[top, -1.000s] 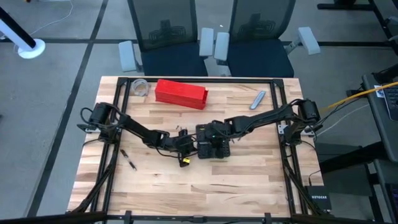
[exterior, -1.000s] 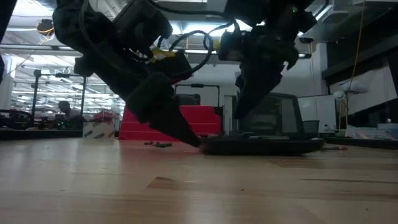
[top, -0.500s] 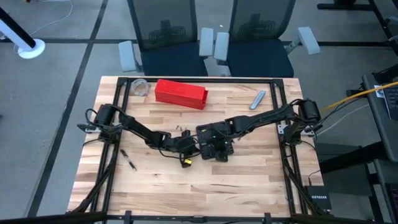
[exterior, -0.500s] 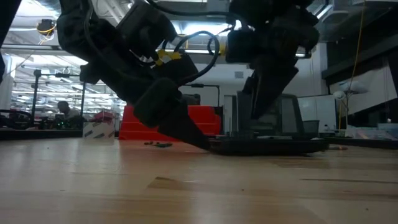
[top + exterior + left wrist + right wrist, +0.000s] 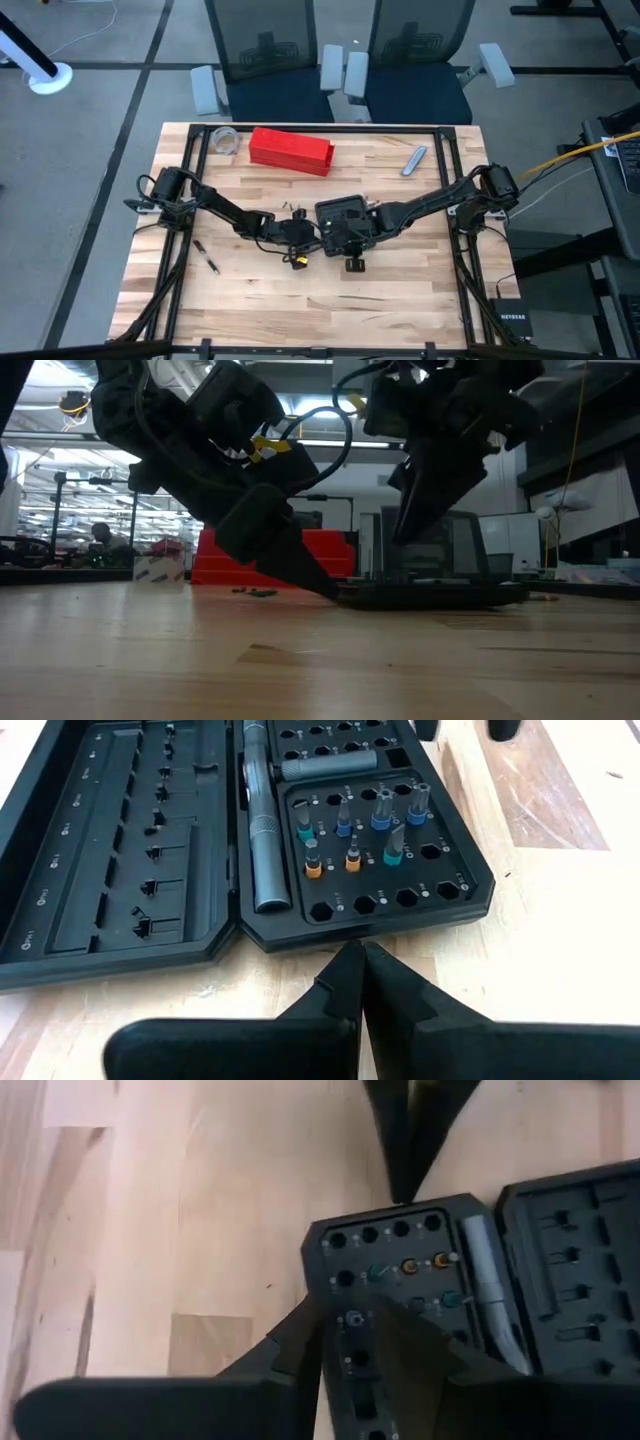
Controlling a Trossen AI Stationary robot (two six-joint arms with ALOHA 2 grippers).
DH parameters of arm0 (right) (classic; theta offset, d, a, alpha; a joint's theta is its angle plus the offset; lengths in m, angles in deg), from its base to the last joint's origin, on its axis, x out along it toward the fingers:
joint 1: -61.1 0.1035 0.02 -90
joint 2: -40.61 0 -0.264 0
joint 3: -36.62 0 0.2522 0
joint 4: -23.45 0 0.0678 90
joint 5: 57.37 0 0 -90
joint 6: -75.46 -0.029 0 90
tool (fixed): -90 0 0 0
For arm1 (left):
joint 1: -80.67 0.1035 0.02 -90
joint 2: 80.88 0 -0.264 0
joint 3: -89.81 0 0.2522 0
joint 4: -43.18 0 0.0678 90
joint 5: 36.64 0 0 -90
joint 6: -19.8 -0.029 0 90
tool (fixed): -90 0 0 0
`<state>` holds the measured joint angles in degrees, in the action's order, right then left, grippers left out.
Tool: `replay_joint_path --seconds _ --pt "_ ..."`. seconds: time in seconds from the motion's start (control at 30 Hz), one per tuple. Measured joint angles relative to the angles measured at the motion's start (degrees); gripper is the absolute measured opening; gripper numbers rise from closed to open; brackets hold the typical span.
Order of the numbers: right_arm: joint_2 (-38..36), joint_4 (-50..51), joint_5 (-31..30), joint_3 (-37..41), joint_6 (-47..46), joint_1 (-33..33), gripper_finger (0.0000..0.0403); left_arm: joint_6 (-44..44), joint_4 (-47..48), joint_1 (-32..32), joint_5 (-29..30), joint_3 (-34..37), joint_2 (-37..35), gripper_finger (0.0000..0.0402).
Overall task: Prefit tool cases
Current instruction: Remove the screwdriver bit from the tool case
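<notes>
With the pressed-together left gripper [image 5: 358, 960] bracing the open black plastic tool case [image 5: 250, 830], the right gripper [image 5: 345, 1342], parted narrowly with nothing visibly held, should be lowered squarely over a socket.

I see a light wooden table [image 5: 400, 300] on grey flooring [image 5: 90, 150]. Two mesh-backed office chairs [image 5: 262, 45] stand at the top of the frame. Across the table, bright ceiling lights [image 5: 40, 455] and shelving fill the left background.

- We see the left gripper [image 5: 325, 588], fingers together, touching the edge of the flat black tool case [image 5: 430, 593].
- The red box [image 5: 330, 555] stands behind.
</notes>
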<state>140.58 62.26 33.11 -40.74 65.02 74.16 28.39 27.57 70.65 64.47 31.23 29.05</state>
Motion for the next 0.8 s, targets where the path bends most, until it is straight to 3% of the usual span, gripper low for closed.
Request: replay_joint_path --seconds 0.47,0.8 --pt "3.49 0.0 3.16 0.02 3.48 -0.35 0.0092 0.37 0.17 -0.01 0.01 0.0 -0.07 0.0" --pt "4.13 -1.5 1.23 -0.02 3.37 -0.42 0.0092 0.31 0.45 0.0 0.07 0.02 -0.09 0.0"
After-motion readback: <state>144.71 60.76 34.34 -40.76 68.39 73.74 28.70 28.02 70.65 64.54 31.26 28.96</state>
